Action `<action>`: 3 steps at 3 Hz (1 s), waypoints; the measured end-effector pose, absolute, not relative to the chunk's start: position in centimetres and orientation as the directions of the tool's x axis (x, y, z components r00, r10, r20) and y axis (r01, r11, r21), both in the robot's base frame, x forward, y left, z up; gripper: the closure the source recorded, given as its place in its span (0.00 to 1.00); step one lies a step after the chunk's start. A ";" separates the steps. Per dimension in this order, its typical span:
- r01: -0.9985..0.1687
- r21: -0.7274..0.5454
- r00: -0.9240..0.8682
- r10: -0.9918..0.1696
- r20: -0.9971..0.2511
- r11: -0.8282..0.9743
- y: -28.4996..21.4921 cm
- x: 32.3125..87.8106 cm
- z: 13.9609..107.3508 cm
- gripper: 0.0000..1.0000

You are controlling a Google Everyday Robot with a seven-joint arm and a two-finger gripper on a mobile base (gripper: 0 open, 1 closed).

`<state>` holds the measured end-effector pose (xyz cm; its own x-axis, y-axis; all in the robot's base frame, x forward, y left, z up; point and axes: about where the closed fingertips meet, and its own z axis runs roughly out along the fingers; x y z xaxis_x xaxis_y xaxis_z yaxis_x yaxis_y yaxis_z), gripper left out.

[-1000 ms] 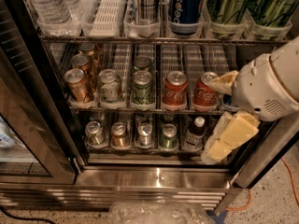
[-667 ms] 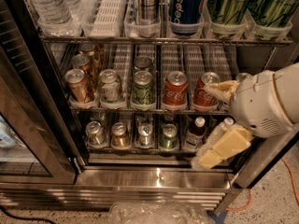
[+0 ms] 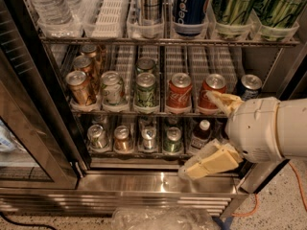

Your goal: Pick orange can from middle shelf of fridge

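So the white robot arm (image 3: 268,128) comes in from the right, and its gripper (image 3: 197,134) is out in front of the right end of the big dark-framed drinks fridge (image 3: 134,183). The two pale yellow fingers (image 3: 211,162) are spread wide apart with nothing between them. The upper finger sits level with the front of the middle shelf (image 3: 124,113), a metal wire rack with pale slotted plastic lanes. Its tip overlaps the lower right of a red Coca-Cola can (image 3: 213,91), and I can't tell if it's actually touching. The lower finger hangs in front of the bottom rack (image 3: 139,153), just above the steel sill.

The coppery-orange soda can (image 3: 80,86) with the silver lid is way over on the other side. It's upright at the front of the leftmost lane of that middle shelf, with two more like it lined up behind, well apart from the gripper. Between them, left to right, there's a green-and-white can (image 3: 112,86), a green can (image 3: 145,89), then two red Coca-Cola cans. A dark blue can (image 3: 249,85) sits at the far right.

The rack above (image 3: 168,41) holds clear water bottles (image 3: 48,6), a blue Pepsi can (image 3: 191,4) and tall green cans (image 3: 235,4). The bottom rack has small cans and a brown bottle (image 3: 200,139) with a white cap. Some crumpled clear plastic (image 3: 163,218) lies on the floor out front
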<state>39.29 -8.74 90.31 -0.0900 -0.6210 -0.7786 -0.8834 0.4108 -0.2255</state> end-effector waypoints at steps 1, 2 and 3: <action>-0.876 -0.194 -0.118 -0.587 -0.801 0.441 -8.2 39.6 89.7 0.00; -0.873 -0.194 -0.121 -0.583 -0.804 0.448 -8.1 39.6 89.8 0.00; -0.829 -0.186 -0.145 -0.523 -0.840 0.528 -8.1 40.0 89.9 0.00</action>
